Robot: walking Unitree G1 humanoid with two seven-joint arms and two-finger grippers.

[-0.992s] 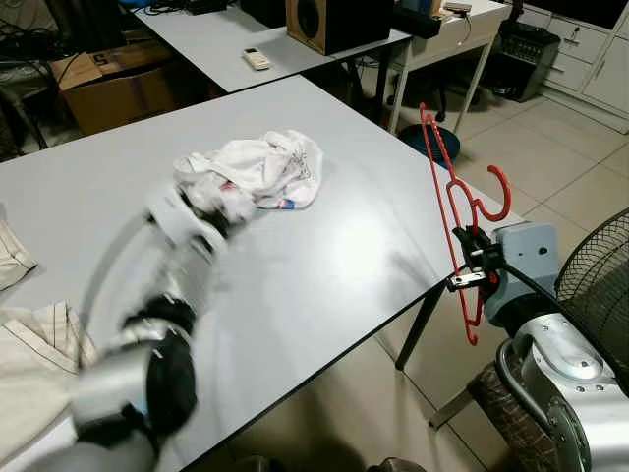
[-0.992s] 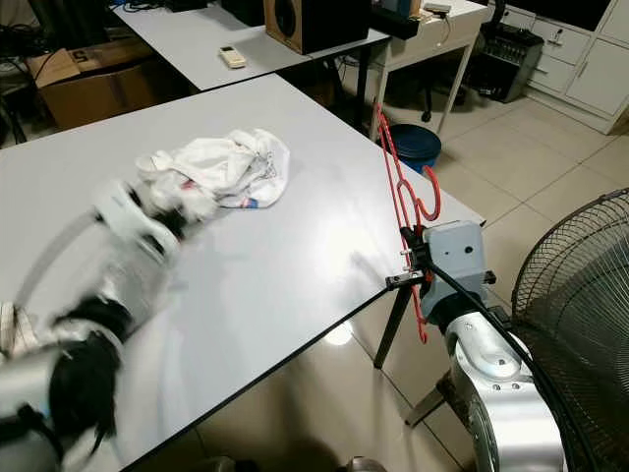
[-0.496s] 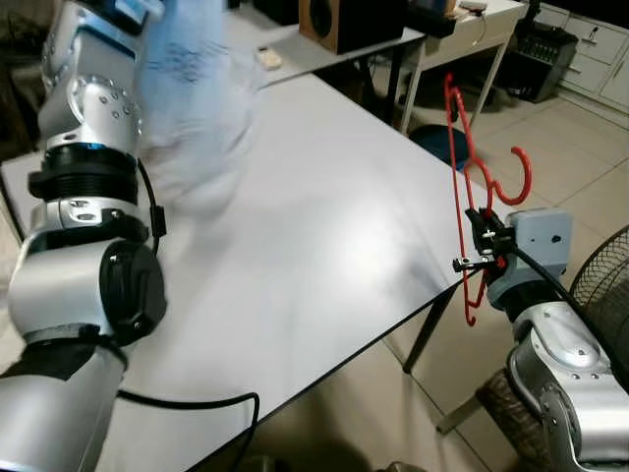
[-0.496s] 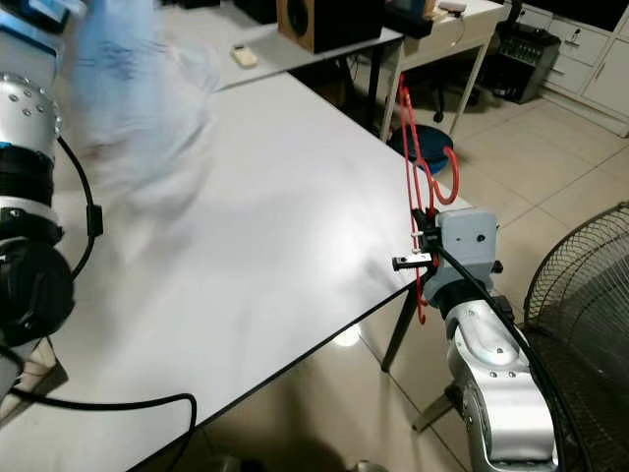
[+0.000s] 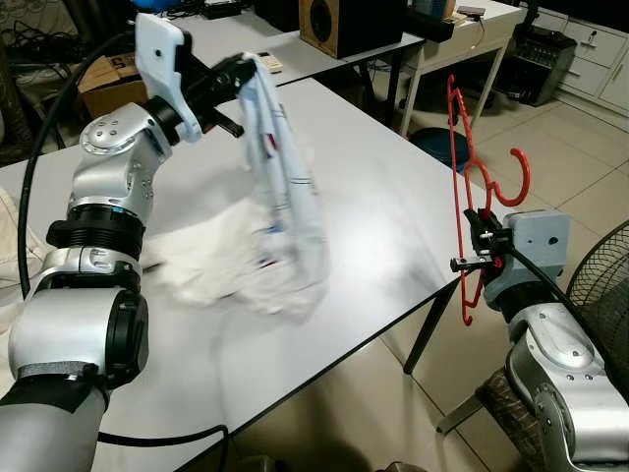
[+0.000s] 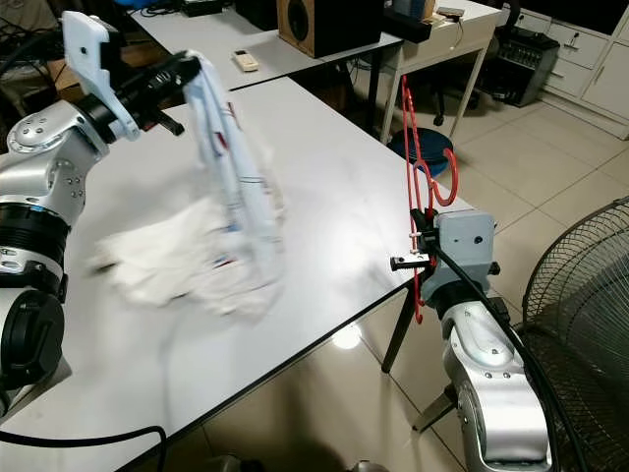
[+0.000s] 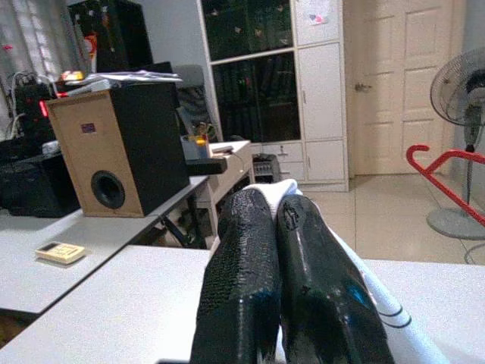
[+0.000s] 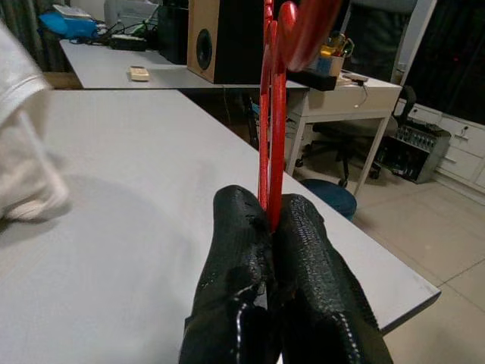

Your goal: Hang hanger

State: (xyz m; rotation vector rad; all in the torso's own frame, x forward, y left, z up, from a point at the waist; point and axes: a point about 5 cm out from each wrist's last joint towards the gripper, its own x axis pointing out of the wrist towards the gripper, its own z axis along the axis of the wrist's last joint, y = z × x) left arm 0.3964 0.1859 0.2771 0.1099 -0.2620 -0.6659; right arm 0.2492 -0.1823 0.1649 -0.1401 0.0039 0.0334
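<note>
The right tool was clamped on the red hanger, upright off the tabletop's right edge; thin, stiff, likely light. The left tool, pinched on a limp white garment, held it above the tabletop.

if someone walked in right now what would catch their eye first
Likely the white garment, lifted off the grey table by the left gripper, whose fingers are shut on its top while its lower part trails on the tabletop. Next, the red hanger, held upright by the right gripper just past the table's right edge.
</note>
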